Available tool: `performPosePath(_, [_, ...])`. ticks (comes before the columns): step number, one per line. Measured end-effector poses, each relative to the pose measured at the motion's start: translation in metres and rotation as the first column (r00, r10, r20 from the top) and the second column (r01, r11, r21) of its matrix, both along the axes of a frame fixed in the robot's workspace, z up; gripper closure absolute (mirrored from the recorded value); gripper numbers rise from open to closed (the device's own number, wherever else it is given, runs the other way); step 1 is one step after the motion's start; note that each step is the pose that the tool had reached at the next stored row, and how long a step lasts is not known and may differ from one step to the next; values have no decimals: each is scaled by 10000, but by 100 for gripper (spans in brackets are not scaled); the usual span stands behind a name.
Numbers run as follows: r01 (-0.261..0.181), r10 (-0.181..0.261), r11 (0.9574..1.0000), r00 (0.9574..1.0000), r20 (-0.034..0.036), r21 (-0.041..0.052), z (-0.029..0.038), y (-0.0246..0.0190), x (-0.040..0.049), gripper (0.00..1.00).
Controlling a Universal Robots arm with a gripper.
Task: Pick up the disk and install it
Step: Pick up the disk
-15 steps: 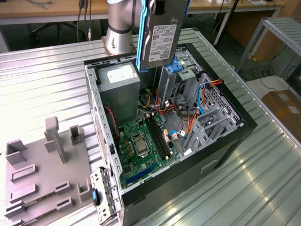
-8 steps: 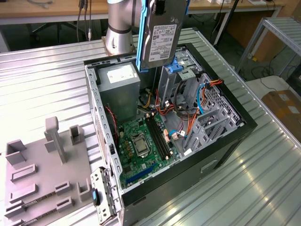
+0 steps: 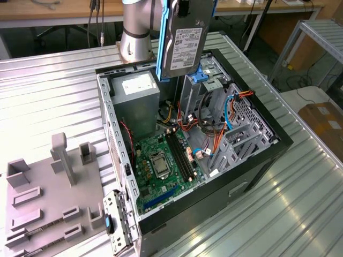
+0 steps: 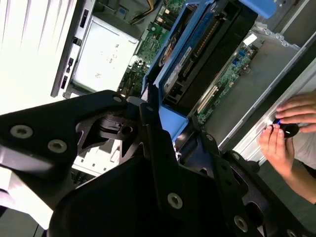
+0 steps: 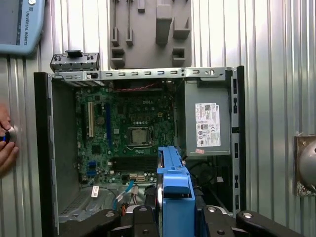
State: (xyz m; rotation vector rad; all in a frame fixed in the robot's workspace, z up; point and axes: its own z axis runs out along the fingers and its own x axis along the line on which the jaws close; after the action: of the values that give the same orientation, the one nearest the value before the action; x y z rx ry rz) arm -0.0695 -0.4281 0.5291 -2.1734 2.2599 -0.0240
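Obs.: gripper (image 5: 175, 213) is pinching the disk (image 3: 182, 40) across its blue rails, with a finger (image 4: 148, 111) pressed against each side, as both wrist views show. The disk hangs on edge, label facing the camera, clear of everything below it. In the exterior view it sits at 12 o'clock over the open computer case (image 3: 268, 147).

Layout, exterior view, clock taken from the motherboard (image 3: 161, 160):
- power supply (image 3: 136, 88) at 11 o'clock
- drive cage (image 3: 206, 85) at 1 o'clock, just under the disk's lower edge, with a blue bracket (image 3: 202, 75) at its mouth
- orange and blue cables (image 3: 233, 104) at 2 o'clock, close beside the cage
- grey fixture tray (image 3: 48, 198) at 9 o'clock, outside the case

A person's hands are beside the case, fingers on a small dark item I cannot identify.

Judgement: the disk is picked up but not seated; the step in hand is carrying it to the cage.

To do it well:
- keep the disk square to the cage opening, so both rails meet the guides together
- keep the grip firm on the rails only, because a tilt would jam one rail
- stay on the power-supply side of the cables, since a snag there would twist the disk
- move slowly while the hands are near the case
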Motion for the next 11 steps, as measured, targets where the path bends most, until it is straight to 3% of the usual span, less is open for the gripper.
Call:
performPosePath(1, [1,-1,10000,10000,-1,0,-1,-6,17,63])
performPosePath(3, [1,-1,10000,10000,0,1,-7,-98,51,63])
performPosePath(5, [1,-1,10000,10000,0,1,-12,-161,54,63])
performPosePath(6, [2,-2,10000,10000,-1,0,-18,-216,57,63])
performPosePath(8, [0,0,10000,10000,0,1,-37,-389,59,63])
performPosePath(9, [1,-1,10000,10000,-1,0,-42,-440,62,63])
performPosePath(11, [2,-2,10000,10000,-1,1,-54,-471,85,63])
